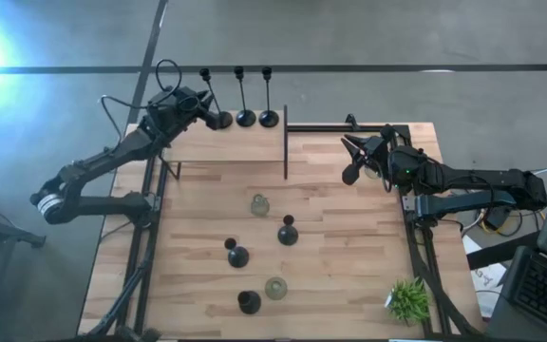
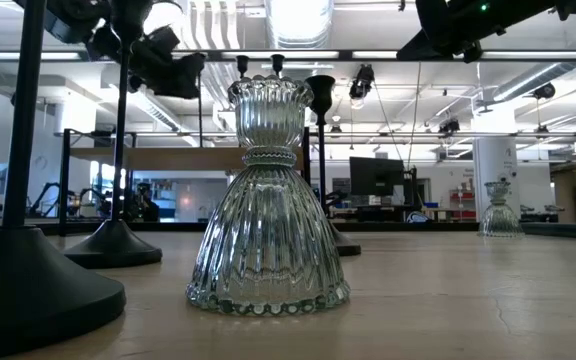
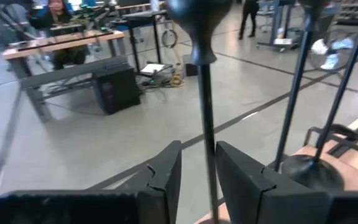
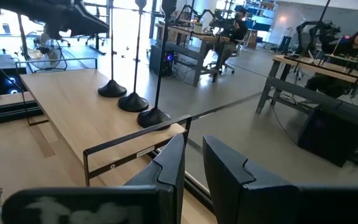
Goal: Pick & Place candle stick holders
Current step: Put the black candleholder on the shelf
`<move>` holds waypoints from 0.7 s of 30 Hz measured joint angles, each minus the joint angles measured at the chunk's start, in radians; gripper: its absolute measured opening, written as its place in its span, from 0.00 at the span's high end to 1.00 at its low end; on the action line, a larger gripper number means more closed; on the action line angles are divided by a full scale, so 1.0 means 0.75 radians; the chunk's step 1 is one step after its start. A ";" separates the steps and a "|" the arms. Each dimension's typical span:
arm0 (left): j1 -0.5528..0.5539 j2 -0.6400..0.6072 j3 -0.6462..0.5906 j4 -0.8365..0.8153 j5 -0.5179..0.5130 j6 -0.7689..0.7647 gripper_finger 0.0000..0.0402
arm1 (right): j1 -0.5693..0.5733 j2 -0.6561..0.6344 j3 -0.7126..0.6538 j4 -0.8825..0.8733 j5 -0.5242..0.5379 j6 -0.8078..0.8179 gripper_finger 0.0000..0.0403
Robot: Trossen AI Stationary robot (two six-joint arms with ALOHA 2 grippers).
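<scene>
The wooden desk (image 1: pixel 349 237) fills the high view, with a thin black rail (image 1: pixel 285 142) standing across its far end. The left arm reaches to the far left corner, and its left pincer (image 1: pixel 215 116) sits right at the leftmost of three tall black candle stick holders (image 1: pixel 245 100) lined up along the far edge. In the left wrist view the fingers (image 3: pixel 166 177) are parted a little, with the thin stem (image 3: pixel 205 124) of that holder running up between them; whether the pads actually touch it, I cannot tell. The other two tall holders stand just beside the left pincer, toward the rail.

Over on the far right side the right pincer (image 1: pixel 352 161) hovers above the desk, its jaws slightly apart and holding nothing, pointed toward the rail.

Well nearer than both pincers, mid-desk, there is a clear glass holder (image 1: pixel 259 204), a short black holder (image 1: pixel 288 233) just past it, another short black one (image 1: pixel 237 255), then a second glass holder (image 1: pixel 275 287) and a third short black holder (image 1: pixel 249 302) side by side near the front. A small green plant (image 1: pixel 408 299) sits at the front right corner, well apart from everything.
</scene>
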 joint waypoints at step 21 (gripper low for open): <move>-0.008 -0.363 0.007 -0.501 0.747 0.001 0.68 | 0.000 0.000 0.000 0.000 0.000 0.000 0.87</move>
